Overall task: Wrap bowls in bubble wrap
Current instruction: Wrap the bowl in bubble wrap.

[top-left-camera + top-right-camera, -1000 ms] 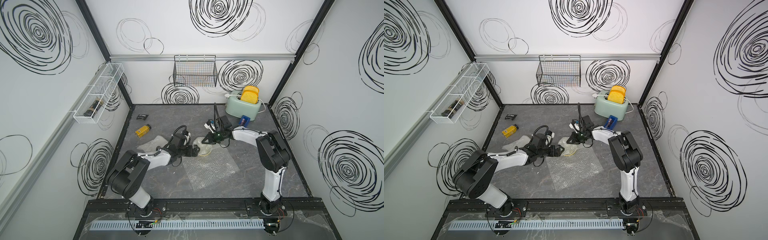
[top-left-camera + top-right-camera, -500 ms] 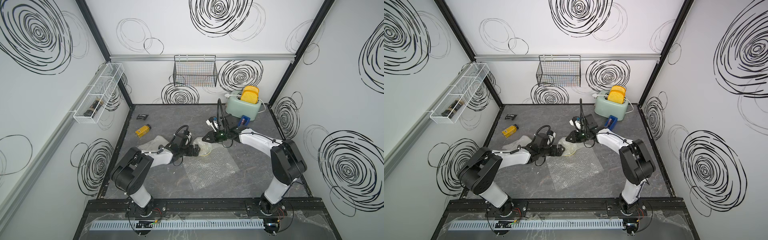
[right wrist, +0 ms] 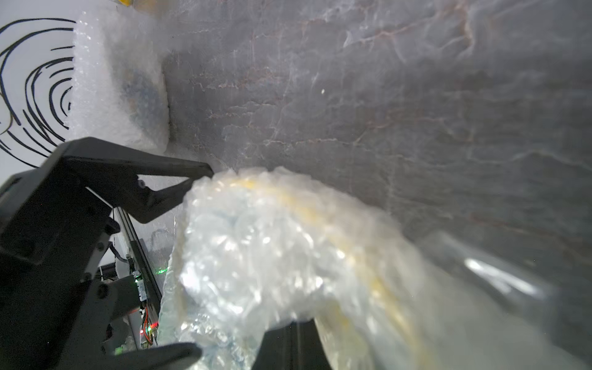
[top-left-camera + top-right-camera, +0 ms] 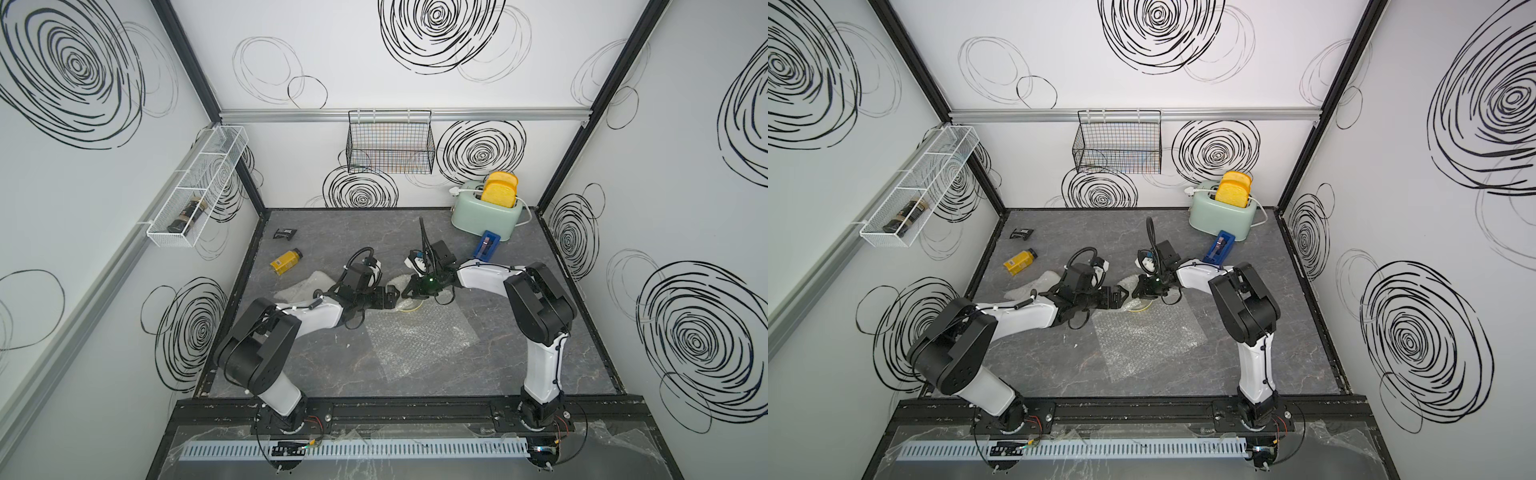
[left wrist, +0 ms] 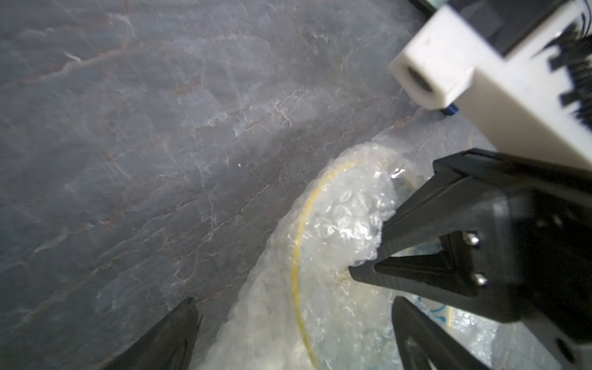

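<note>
Furthest left, a wire shelf [image 4: 195,191] hangs with a dark jar [image 4: 185,214] in it. Below it, on the grey counter [image 4: 316,374], lie a black packet [image 4: 284,234] and a yellow bottle [image 4: 285,262]. Next comes a wrapped bundle [image 4: 305,284] of bubbled plastic, lying just beside the left arm. In the right wrist view something dark and bluish shows through it.

The left pincer [image 4: 394,296] reaches low over the counter with its fingers spread wide, holding nothing. In the left wrist view its fingertips [image 5: 173,336] stand on either side of the near edge of the bowl [image 5: 298,256], whose thin yellow rim shows through the plastic. The bowl sits at the far edge of the bubble wrap [image 4: 419,336], and that edge is folded up over it.

Directly opposite, the right pincer [image 4: 406,293] is closed tight, pinching a bunched fold of the bubble wrap just above the bowl's hollow. It and the crumpled plastic sit right in front of the left pincer's open fingers. The rest of the sheet lies flat toward the front.

Further right stand a blue dispenser [image 4: 486,245] and a mint toaster [image 4: 484,214] with yellow toast [image 4: 500,193], well apart from the bowl.
</note>
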Robot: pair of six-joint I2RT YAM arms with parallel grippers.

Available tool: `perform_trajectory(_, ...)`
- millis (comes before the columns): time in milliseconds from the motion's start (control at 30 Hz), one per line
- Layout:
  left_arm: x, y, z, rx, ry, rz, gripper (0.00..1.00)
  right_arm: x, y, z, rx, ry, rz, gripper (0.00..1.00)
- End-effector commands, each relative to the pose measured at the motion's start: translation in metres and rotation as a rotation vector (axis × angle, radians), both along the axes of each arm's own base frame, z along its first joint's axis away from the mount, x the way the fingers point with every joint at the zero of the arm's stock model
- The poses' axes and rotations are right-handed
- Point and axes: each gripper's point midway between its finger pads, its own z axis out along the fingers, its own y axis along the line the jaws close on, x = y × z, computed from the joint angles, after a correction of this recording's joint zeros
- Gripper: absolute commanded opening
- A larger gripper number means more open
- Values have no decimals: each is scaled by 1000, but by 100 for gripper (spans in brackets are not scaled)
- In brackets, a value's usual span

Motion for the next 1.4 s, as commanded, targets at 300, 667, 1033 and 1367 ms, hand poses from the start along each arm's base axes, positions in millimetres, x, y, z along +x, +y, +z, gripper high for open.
perform_trajectory(300,20,-22,-2,-14,-3,-59,96,12,-3,18,31,-49,-13,6)
perform_trajectory(667,22,-13,-32,86,49,-25,98,16,-14,64,60,-149,-51,29)
perform_trajectory(1033,21,-16,-30,70,57,-39,96,-98,-7,100,26,-486,163,49)
perform_trajectory(1367,22,-16,-29,65,55,-40,95,-211,21,39,-151,-740,545,68)
